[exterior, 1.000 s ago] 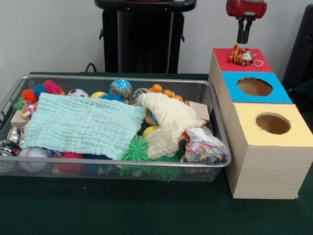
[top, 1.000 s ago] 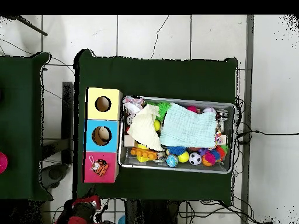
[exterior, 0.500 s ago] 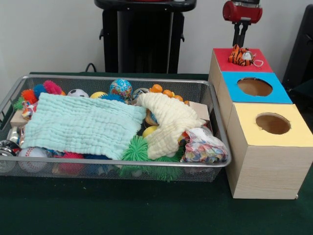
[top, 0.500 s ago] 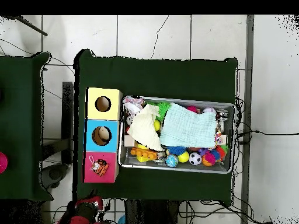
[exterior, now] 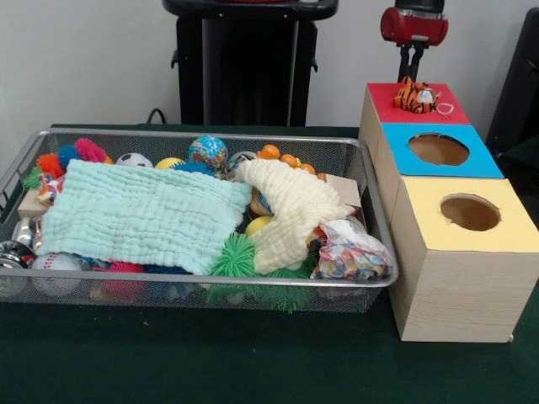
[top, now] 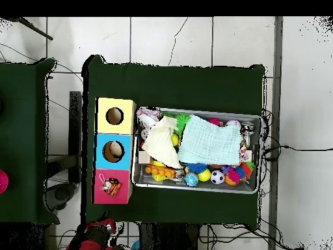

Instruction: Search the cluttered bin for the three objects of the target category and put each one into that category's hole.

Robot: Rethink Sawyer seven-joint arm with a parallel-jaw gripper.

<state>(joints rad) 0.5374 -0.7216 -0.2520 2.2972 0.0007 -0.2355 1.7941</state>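
I count three boxes: red [exterior: 406, 112], blue [exterior: 438, 150], yellow [exterior: 467, 215]. One tiger toy [exterior: 415, 96] lies over the red box's hole. Two cloths cover the basket [exterior: 370, 202]. The gripper [exterior: 413, 69] hangs above the toy, its jaws closed.

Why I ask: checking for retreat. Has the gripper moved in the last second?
Yes. In the front view the gripper has lowered, closer to the tiger toy on the red box.

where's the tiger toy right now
In the front view the tiger toy sits on the red box top at the far right, beneath the gripper.
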